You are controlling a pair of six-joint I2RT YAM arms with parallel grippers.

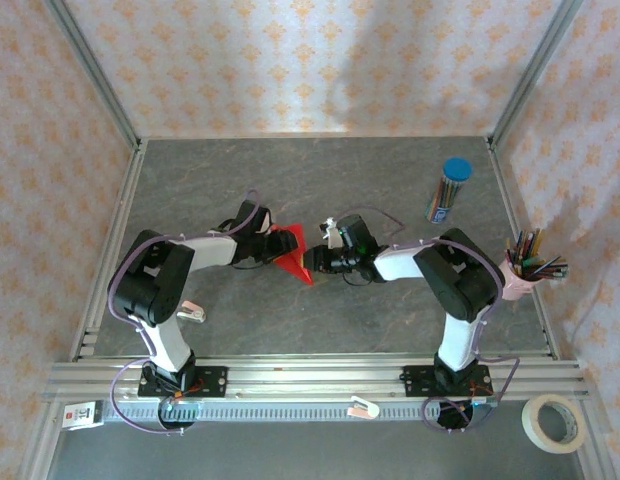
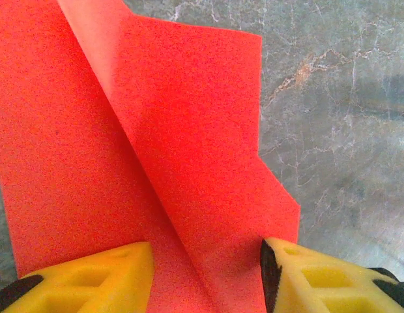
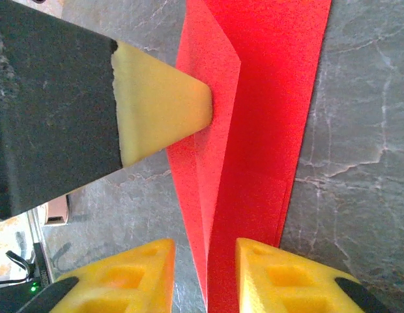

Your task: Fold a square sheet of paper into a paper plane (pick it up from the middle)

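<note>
I'm looking down the left claw [image 2: 205, 251] first: its yellow fingers [image 2: 91, 280] are standing spread, one on each side of a raised crease in the red sheet of paper [image 2: 189, 130], not squeezing it. The sheet is lying partly folded beneath that claw. The crease is running diagonally away from the fingers, and a stepped edge is showing on the right against the grey marbled desk [image 2: 345, 130]. The right claw [image 3: 205, 242] is standing parted too, straddling a narrow end of the sheet, whose folded edge is passing through the gap. I can't tell whether either finger is pressing on it. Through the right wrist camera I'm seeing one pale fingertip [image 3: 169, 107] of the left claw touching a folded flap from the side. From overhead, the paper is showing as a pointed red shape near the middle of the desk, between the two claws. Well apart, toward the far right, a blue-capped tube of coloured pencils [image 1: 448, 190] is standing, a pink cup of pencils [image 1: 523, 275] is sitting by the right edge, and a roll of tape [image 1: 555, 422] is lying on the near side of the front rail.
</note>
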